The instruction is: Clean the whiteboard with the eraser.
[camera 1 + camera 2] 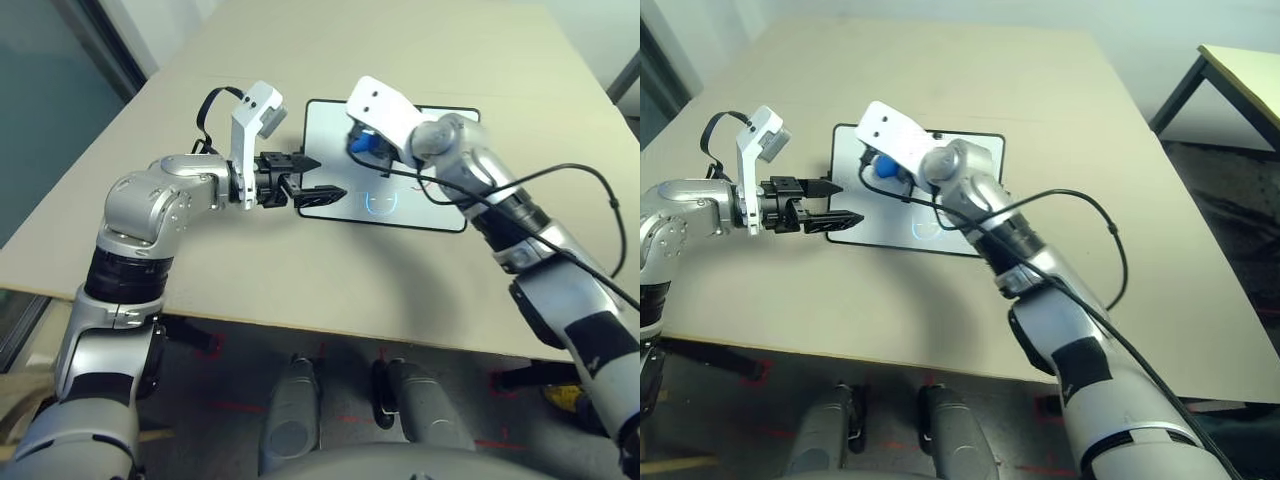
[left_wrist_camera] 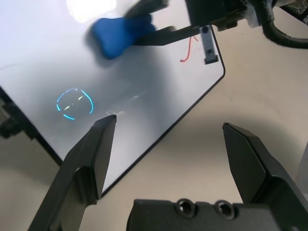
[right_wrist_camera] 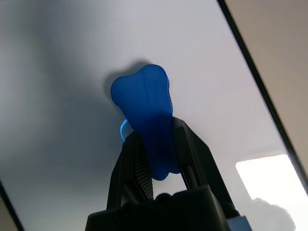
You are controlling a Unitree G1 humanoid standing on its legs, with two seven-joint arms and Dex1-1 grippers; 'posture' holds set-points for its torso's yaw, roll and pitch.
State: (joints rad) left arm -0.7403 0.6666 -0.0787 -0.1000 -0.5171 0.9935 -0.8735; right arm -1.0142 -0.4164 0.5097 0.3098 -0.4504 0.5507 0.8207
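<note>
Beige tabletop (image 1: 330,290) fills the scene, with the whiteboard (image 1: 330,125) lying flat on it ahead of the robot; the right gripper (image 3: 155,139) is clamped on the eraser (image 3: 144,110), whose long axis runs out along the fingers, so that its free rounded end sticks past the fingertips toward the board's white face.

What the next stroke seems to turn on is the red scribble; the blue ring is only the robot's lit face reflected in the board, and from the head camera it sits nearer the robot than the held eraser, toward the board's near edge, while the wipe probably has to go to the right; the small red scribble (image 2: 188,48) lies off to the right gripper's own side, by the board's right edge.

The left gripper (image 2: 166,149) hangs with its fingers spread and nothing between them, straddling the board's near left edge; it is about as close to the ring as the right one, yet carries no eraser.

The left wrist camera shows the ring, the red scribble and a faint smear between them; the right wrist camera shows the grip itself, with a sliver of blue line just behind the eraser; whether the eraser's tip touches the surface I cannot tell.
</note>
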